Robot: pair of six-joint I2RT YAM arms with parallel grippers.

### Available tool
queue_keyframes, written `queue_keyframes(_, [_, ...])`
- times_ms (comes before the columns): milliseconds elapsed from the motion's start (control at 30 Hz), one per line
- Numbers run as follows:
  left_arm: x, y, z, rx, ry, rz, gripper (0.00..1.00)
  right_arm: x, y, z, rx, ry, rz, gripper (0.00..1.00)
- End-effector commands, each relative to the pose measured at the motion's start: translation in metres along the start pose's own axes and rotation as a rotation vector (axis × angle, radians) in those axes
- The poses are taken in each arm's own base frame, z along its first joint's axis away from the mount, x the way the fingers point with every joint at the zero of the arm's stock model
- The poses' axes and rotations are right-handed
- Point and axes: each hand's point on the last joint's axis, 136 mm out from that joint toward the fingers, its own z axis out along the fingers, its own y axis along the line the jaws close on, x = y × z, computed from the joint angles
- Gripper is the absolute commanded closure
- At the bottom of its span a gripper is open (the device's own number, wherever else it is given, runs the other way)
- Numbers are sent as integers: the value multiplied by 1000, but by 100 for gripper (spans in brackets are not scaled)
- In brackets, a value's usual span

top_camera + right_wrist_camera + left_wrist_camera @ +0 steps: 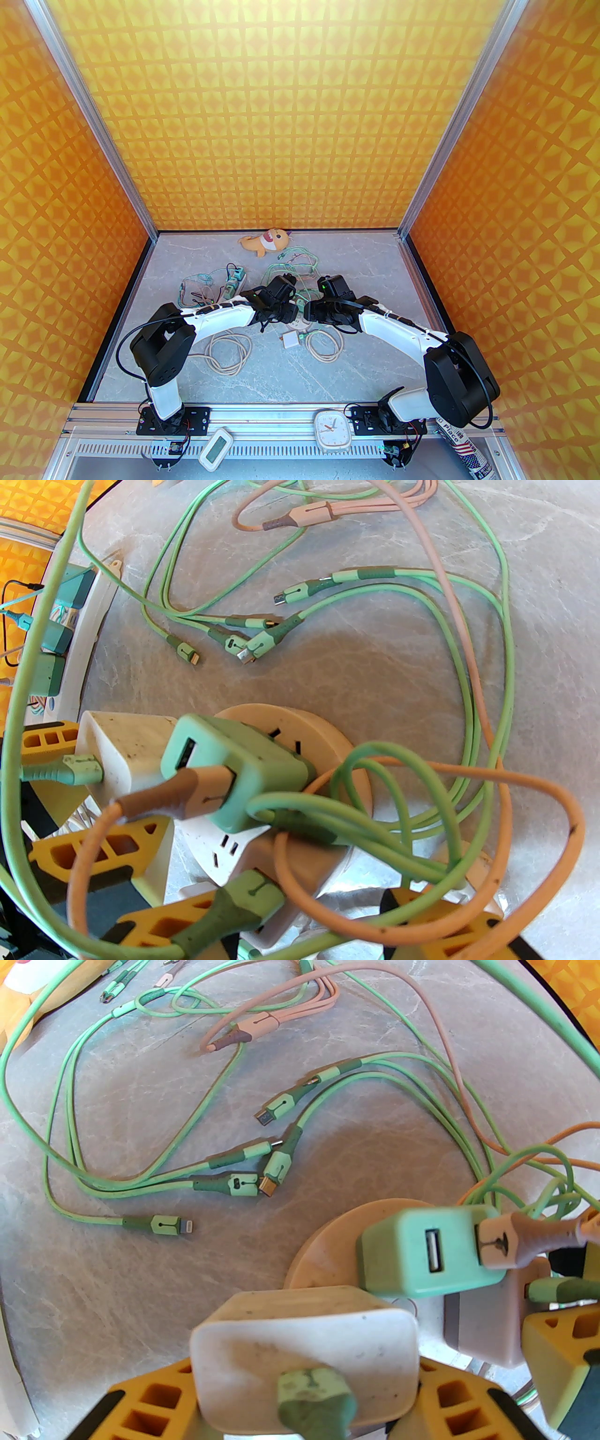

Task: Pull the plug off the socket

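Locates the round socket (300, 728) on the counter (262, 375) between the two arms, with three plugs standing in its face. Finds the left hand (304, 1382) closed on the white plug (304, 1335), one yellow finger (150, 1405) pressed to each flank of the housing, leaving the green lead at its top untouched. Judges this grip chosen to load the rigid housing and spare the lead. Confirms the white plug seated at the socket's rim, not yet drawn. Notes the mint adapter (234, 770) plugged in just beside it, carrying a brown-collared connector and sitting close enough to foul a tilted pull; advises a straight draw along the pins. Places the right hand (300, 920) on the opposite side of the socket, its yellow fingers flanking a second, pink plug (483, 1330); cannot tell from the pictures whether closed on that plug or merely bracketing it. Judges that placement meant as a brace, holding the light socket down against the left hand's pull, without excluding an intent to draw the second plug instead. Records an orange cable (515, 777) and green cable loops (300, 803) draped over the right hand's side of the socket, liable to snag on any lift. Records loose connector ends (262, 1180) lying farther out on the counter, well apart from the work. Rates the task at the grip stage: hold secured, extraction outstanding.
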Motion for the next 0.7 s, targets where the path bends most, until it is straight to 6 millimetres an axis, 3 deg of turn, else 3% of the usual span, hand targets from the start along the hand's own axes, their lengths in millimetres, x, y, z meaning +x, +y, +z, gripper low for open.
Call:
queue_keyframes(0, [-15,-22,-4,-13,-60,79,71,51,-43,18,164,187,4,47])
queue_keyframes(167, [-9,-31,-5,-18,-62,90,74,54,-45,20,172,206,6,49])
queue_keyframes(467, [-21,-23,-17,15,-97,-13,82,58,-50,22,193,221,-1,50])
queue_keyframes(667, [-34,-20,-31,92,-125,-98,82,59,-52,21,206,222,-9,50])
